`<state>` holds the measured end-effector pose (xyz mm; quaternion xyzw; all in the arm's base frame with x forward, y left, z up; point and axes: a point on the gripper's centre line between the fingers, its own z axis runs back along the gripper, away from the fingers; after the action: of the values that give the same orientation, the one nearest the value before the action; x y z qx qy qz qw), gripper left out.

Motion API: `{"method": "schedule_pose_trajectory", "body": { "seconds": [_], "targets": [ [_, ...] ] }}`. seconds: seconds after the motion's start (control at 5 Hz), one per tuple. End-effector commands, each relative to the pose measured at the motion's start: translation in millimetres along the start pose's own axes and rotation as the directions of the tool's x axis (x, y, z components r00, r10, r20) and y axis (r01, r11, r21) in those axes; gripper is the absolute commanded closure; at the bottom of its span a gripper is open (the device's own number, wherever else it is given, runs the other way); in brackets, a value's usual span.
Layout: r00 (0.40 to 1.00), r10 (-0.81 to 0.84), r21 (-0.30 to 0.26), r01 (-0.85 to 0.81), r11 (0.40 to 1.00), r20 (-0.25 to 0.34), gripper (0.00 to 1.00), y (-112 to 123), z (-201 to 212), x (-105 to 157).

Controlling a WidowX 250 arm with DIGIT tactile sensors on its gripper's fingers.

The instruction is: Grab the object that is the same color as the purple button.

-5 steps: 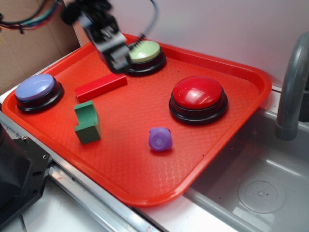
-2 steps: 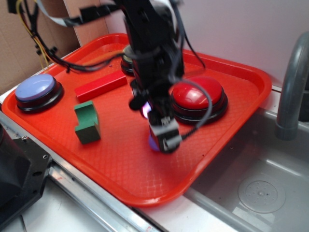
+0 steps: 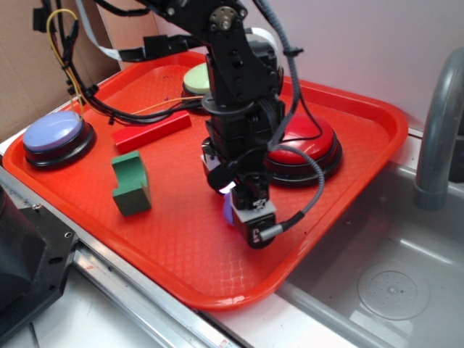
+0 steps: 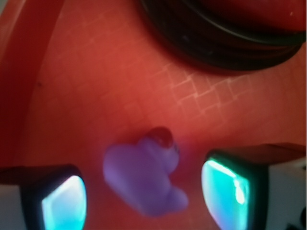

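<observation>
Where empty before, tool point(image 4: 144, 194) astride object point(image 4: 141, 177) (unclamped).

A large red plastic tray point(image 3: 348, 188) with a waffle pattern lies on the counter, beside a steel sink point(image 3: 384, 283) with a grey curved faucet point(image 3: 438, 138). On the tray, a green notched block point(image 3: 130, 183) stands near the front left edge. A red rectangular bar point(image 3: 148, 130) lies behind it, apart from it. A big red domed button on a black base point(image 3: 319, 148) sits toward the right. A pale green button point(image 3: 194, 78) is at the back, partly hidden. Brown cardboard point(image 3: 22, 65) stands on the left.
</observation>
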<state>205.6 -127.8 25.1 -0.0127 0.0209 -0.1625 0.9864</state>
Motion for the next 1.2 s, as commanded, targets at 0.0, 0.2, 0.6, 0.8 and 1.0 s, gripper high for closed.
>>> {"method": "schedule_pose_trajectory", "body": {
  "seconds": [0.0,0.2,0.6,0.8,1.0],
  "targets": [
    [0.999,0.035,0.004,-0.035,0.999,0.037,1.0,-3.7,9.1,7.2],
    [0.997,0.044,0.021,-0.045,0.999,0.06,1.0,-1.6,15.2,6.8],
    [0.964,0.212,0.057,-0.224,0.973,0.162,1.0,43.7,81.0,-4.0],
    [0.942,0.279,0.049,-0.293,0.955,0.185,1.0,69.8,103.9,-9.1],
    [0.912,0.359,0.019,-0.37,0.929,0.198,1.0,110.7,129.9,-21.5]
  ]
}}
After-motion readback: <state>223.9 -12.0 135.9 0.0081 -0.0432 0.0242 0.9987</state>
